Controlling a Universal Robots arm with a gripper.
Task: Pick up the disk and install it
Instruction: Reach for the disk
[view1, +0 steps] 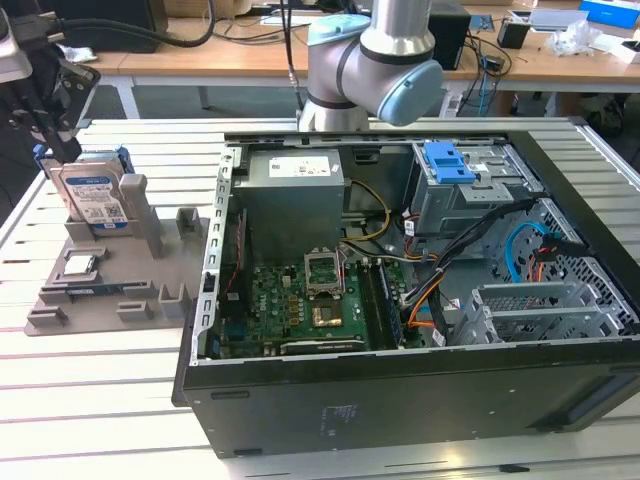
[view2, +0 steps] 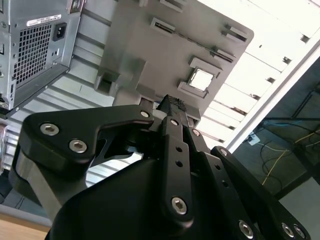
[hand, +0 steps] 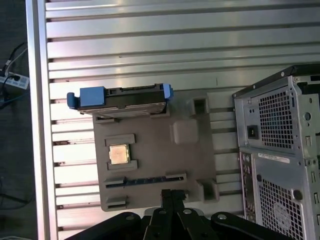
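Gripper (hand: 172, 196) jaws closed, empty; disk (hand: 125, 99) stands on edge, long axis along table slats (hand: 150, 30).

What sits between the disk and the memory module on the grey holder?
The square processor chip, in its own recess between the disk and the memory module, as the first wrist view shows.

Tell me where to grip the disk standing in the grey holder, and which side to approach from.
I'd pinch the disk across its two broad faces at the free top edge, coming down from above. It stands on edge in the grey holder's slot, which boxes in its lower part.
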